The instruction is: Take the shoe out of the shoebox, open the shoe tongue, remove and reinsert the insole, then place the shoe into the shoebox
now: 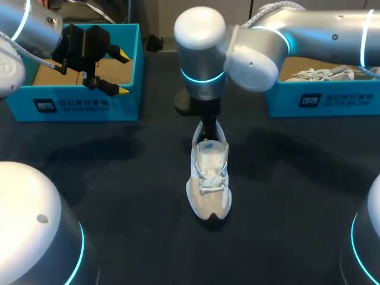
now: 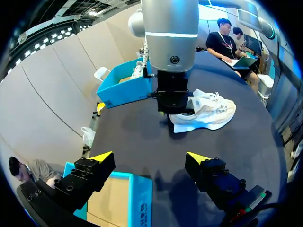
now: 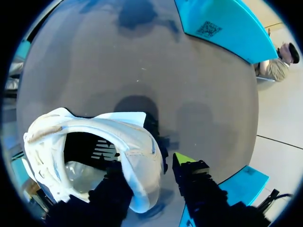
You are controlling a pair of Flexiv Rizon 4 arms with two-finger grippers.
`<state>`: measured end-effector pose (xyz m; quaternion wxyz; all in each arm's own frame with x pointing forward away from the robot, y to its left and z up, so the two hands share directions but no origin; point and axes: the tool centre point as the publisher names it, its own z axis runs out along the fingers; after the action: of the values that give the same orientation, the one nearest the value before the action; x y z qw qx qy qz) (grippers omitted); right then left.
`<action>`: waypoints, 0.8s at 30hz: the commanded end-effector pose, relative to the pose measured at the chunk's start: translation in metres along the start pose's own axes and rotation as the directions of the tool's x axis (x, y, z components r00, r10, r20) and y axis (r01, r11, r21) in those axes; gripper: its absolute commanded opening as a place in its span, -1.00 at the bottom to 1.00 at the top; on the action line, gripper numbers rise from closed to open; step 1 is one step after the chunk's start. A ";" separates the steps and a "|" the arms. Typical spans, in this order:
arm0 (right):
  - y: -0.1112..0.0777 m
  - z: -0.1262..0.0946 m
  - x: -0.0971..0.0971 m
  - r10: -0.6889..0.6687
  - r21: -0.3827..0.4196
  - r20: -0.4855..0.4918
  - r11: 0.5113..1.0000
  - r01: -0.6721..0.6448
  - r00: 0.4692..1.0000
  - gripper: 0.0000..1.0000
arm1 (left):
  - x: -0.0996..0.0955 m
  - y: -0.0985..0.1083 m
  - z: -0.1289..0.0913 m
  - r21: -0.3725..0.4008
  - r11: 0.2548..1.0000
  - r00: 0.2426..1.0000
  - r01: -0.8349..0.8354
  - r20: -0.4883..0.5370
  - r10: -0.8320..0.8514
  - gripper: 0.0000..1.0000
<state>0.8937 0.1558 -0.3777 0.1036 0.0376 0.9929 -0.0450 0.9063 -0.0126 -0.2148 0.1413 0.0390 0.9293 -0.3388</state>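
A white and beige shoe [image 1: 209,178] stands upright at the table's middle, toe toward the front edge. My right gripper [image 1: 206,127] comes straight down on its heel. In the right wrist view the gripper [image 3: 149,163] straddles the heel collar of the shoe [image 3: 94,137]: one finger is inside the opening against the collar, and the yellow-tipped one outside stands a narrow gap off, so it is open. My left gripper [image 1: 122,74] hangs wide open and empty over the blue shoebox [image 1: 71,107] at the back left. From the left wrist view, that gripper [image 2: 149,157] faces the shoe [image 2: 208,111].
A second blue shoebox [image 1: 320,101] at the back right holds another white shoe [image 1: 314,74]. The right arm's large body spans the back middle above the table. The dark tabletop [image 1: 119,178] stretches bare on either side of the shoe.
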 end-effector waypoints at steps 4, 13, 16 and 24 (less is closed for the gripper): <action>0.003 0.003 0.001 0.013 0.012 0.006 1.000 -0.013 1.000 -1.00 | 0.000 0.000 0.000 -0.003 1.000 1.000 0.000 -0.002 0.000 1.00; -0.001 -0.007 -0.005 0.039 0.037 0.012 0.999 -0.040 0.999 -1.00 | 0.000 0.000 0.000 -0.003 1.000 1.000 0.000 -0.002 0.000 1.00; -0.003 -0.019 -0.008 0.020 0.062 0.005 0.998 -0.020 1.000 -1.00 | 0.000 0.000 0.000 -0.003 1.000 1.000 0.000 -0.002 0.000 1.00; -0.003 -0.061 -0.018 -0.061 0.058 0.034 0.997 0.059 0.998 -1.00 | 0.000 0.000 0.000 -0.003 1.000 1.000 0.000 -0.002 0.000 1.00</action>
<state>0.9039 0.1615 -0.3366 0.1135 0.0157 0.9903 -0.0782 0.9063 -0.0127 -0.2148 0.1413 0.0391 0.9293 -0.3389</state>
